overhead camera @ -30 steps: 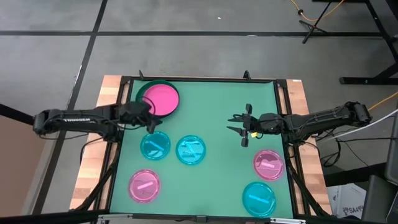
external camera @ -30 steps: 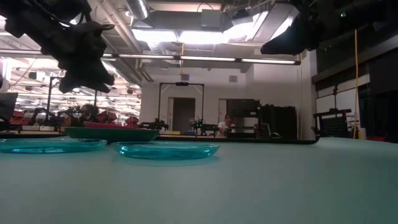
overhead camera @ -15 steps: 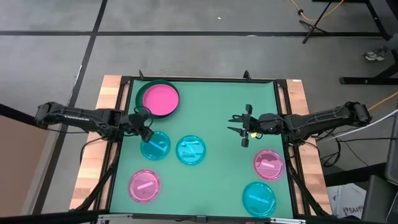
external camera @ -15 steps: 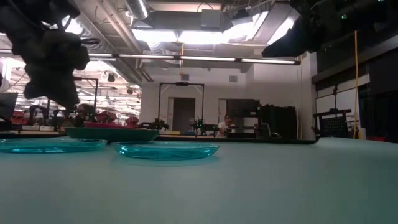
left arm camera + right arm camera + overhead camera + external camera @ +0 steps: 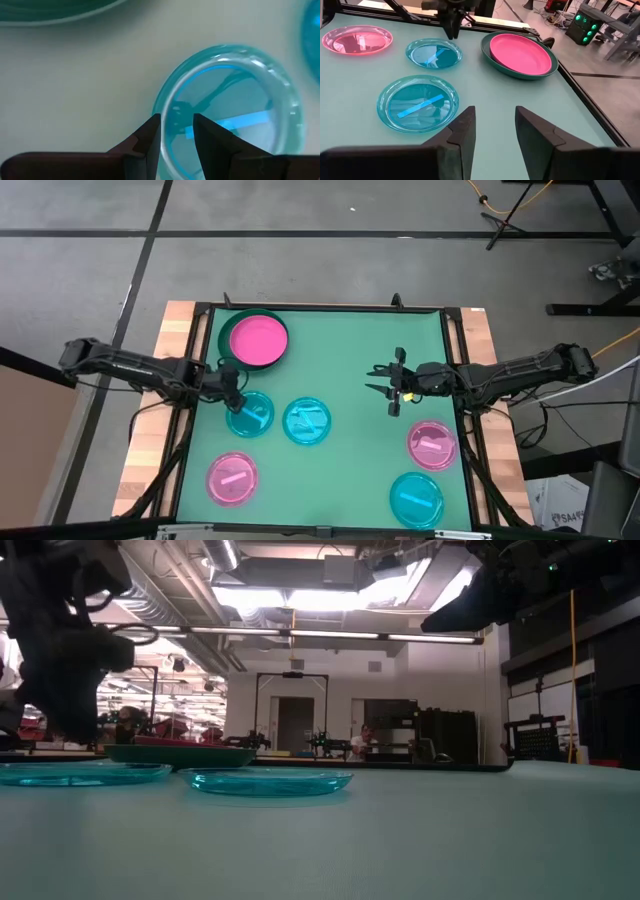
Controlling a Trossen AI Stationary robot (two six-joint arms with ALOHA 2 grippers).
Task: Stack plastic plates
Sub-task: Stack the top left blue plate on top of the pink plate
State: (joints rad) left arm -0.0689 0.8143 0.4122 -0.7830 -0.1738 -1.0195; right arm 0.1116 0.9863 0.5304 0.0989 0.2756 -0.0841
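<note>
Plates are the matter here, and we begin at the fingers. The left gripper (image 5: pixel 232 393) hangs low over the rim of a cyan plate (image 5: pixel 250 413); in the left wrist view its fingers (image 5: pixel 150 145) stand a little apart, one on each side of that rim, not yet closed on it. The right gripper (image 5: pixel 392 387) waits above bare tabletop, well apart from any plate, and its fingers (image 5: pixel 462 132) are also apart and hold nothing.

We judge the task is only at its start. One stack exists: the solid pink plate (image 5: pixel 255 340) lies inside the dark green plate (image 5: pixel 228 323) at the far left corner. Five small plates lie single: the cyan one under the left gripper, a second cyan plate (image 5: pixel 307 421) just beside it, a translucent pink plate (image 5: pixel 231 479) near the front left, another translucent pink plate (image 5: pixel 432 444) on the right, and a third cyan plate (image 5: pixel 416 497) in front of it. All of these are left to stack.

The green tabletop (image 5: pixel 340 350) has a dark frame with wooden boards at its sides. Around it we see grey floor; the low view shows a big hall with ceiling lamps (image 5: pixel 300 595) and a dark doorway (image 5: pixel 291 710).
</note>
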